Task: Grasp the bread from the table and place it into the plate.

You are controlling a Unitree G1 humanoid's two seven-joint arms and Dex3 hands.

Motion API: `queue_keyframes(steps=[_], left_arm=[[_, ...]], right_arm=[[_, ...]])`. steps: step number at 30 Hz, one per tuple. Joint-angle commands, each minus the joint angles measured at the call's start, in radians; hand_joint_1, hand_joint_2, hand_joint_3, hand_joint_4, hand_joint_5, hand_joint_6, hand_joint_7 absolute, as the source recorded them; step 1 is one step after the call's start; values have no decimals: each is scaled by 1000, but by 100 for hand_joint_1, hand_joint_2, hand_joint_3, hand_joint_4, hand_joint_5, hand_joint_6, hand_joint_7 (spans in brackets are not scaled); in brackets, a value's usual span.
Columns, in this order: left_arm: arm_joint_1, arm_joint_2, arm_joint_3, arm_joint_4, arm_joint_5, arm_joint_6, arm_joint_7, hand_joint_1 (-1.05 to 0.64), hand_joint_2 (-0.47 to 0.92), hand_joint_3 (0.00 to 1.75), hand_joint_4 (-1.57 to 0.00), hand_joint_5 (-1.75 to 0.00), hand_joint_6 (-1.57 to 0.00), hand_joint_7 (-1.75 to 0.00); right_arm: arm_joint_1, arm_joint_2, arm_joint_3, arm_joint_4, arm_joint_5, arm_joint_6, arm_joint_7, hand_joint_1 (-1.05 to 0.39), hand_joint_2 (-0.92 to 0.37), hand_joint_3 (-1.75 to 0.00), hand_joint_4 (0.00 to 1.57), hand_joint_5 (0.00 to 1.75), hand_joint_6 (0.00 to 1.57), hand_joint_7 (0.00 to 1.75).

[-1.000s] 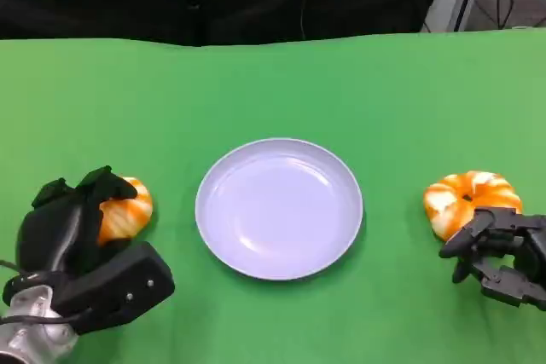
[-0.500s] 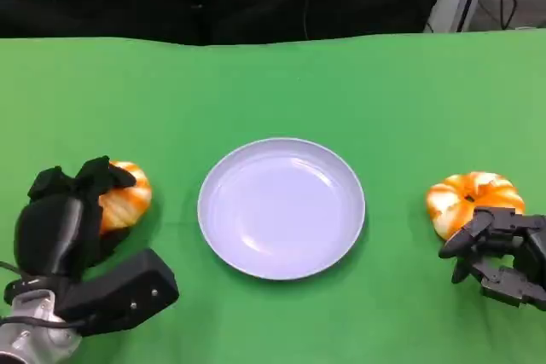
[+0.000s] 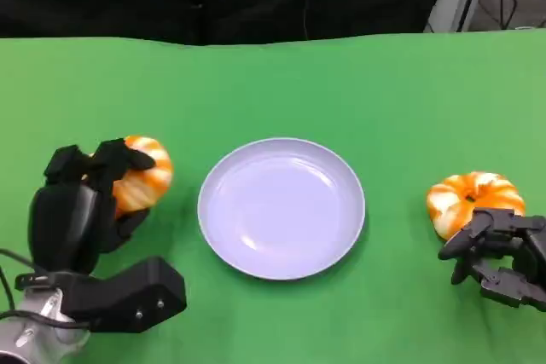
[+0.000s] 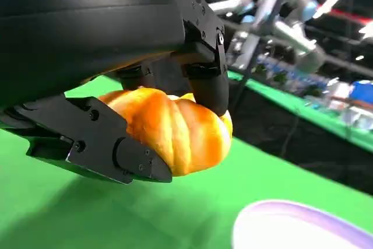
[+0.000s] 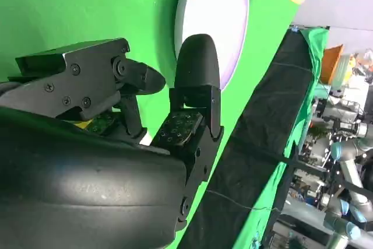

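Since a second ago the left hand [image 3: 81, 210] has carried its bread [image 3: 143, 178] up and toward the plate, so the roll now sits higher and closer to the plate's rim than it did, while the right hand and the second roll have stayed where they were. Green tabletop [image 3: 273, 83] spreads across the head view, with the pale lavender plate [image 3: 281, 208] at its middle, holding nothing. Left of the plate, the left hand grips the orange, white-streaked bread; the left wrist view shows the bread [image 4: 175, 135] clamped between black fingers [image 4: 207, 80] above and a black finger below, lifted clear of the green surface, with the plate's rim [image 4: 303, 225] near it. At the right edge lies another bread roll [image 3: 472, 198], resting on the tabletop well apart from the plate. The right hand [image 3: 499, 253] sits just in front of that roll, its fingers [image 3: 465, 240] loosely curled and apart, holding nothing; whether they touch the roll I cannot tell.
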Motion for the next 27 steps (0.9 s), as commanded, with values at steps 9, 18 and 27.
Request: queue_keyframes(steps=[9,18,27], left_arm=[[55,35,0,-191,36,-14,-8,3,92,26,-48,-148,-50,-132],[69,8,-6,-272,66,3,-27,2,92,23,-50,-144,-57,-122],[55,-57,-36,-291,82,0,-53,-1,92,32,-48,-151,-57,-122]], right_arm=[[8,-11,-1,7,2,-1,-3,5,-81,-65,87,135,97,89],[9,-10,0,6,0,4,-8,4,-83,-62,87,135,97,90],[8,-8,3,8,-2,2,-10,4,-85,-58,87,135,96,90]])
